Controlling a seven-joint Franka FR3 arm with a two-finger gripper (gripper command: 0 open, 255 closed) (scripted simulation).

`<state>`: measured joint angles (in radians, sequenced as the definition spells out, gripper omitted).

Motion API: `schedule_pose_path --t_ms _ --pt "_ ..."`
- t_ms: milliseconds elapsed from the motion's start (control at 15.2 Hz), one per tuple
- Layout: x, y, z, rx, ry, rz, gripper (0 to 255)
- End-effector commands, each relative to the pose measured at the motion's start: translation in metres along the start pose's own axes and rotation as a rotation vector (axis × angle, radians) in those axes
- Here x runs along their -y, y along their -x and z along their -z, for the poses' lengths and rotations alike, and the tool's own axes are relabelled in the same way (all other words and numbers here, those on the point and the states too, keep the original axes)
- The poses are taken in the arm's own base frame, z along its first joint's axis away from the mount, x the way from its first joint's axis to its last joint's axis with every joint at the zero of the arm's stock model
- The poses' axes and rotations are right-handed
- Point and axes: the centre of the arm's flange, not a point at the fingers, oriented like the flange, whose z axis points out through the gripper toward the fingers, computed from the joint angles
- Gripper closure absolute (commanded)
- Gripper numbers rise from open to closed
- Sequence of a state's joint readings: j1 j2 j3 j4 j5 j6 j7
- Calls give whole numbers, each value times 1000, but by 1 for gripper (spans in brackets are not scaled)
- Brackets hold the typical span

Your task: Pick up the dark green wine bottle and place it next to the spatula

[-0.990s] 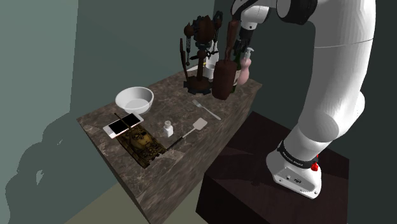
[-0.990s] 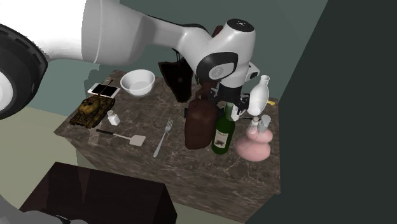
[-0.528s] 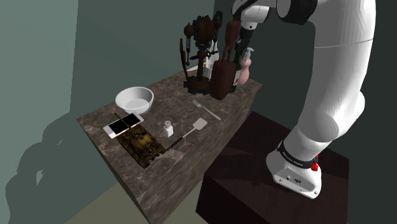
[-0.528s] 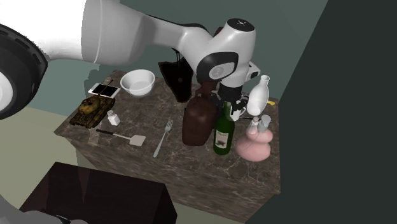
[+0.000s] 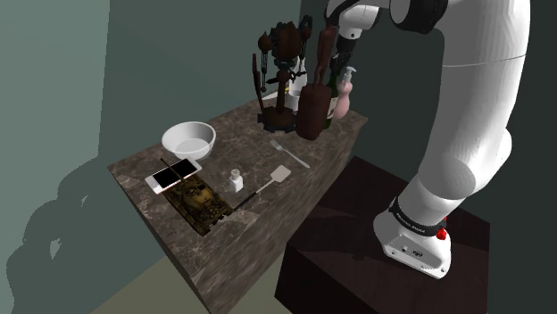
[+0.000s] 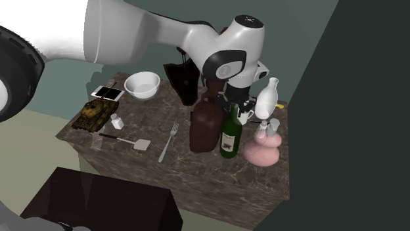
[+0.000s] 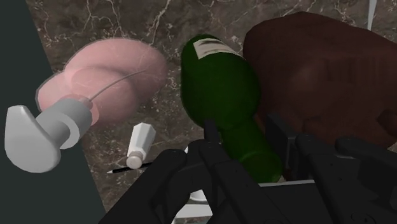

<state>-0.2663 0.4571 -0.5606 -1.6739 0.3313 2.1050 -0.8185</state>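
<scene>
my gripper (image 7: 243, 130) is down over the dark green wine bottle (image 6: 229, 134). its two black fingers (image 7: 211, 145) are closed on the bottle's thin neck, one on each side, and both touch it. the wine bottle stands straight up on the dark stone desk (image 6: 217, 176), at the end away from the bowl. a big brown jug (image 6: 205, 125) stands just beside it, touching or almost touching; i cannot tell which. on the wine bottle's other side is a pink pump bottle (image 6: 263, 151) with a grey top, close to it but apart. a tall white bottle (image 6: 267, 97) stands behind them. the spatula (image 6: 135, 143) lies flat on the desk, well apart from the wine bottle, past the jug. its white blade points toward a fork (image 6: 167, 143), which lies between the spatula and the jug. farther along the desk are a little white shaker (image 6: 116, 121), a white bowl (image 6: 142, 84) and a phone (image 6: 107, 92).
</scene>
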Motion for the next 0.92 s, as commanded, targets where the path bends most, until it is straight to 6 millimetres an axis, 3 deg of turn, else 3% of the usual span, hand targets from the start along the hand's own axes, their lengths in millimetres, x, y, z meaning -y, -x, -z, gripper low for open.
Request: schedule_pose_path --t_ms 0,792,858 --pt "0 -2 10 0 0 0 255" --pt "0 -6 72 0 0 0 255" --pt "13 -9 71 0 0 0 255"
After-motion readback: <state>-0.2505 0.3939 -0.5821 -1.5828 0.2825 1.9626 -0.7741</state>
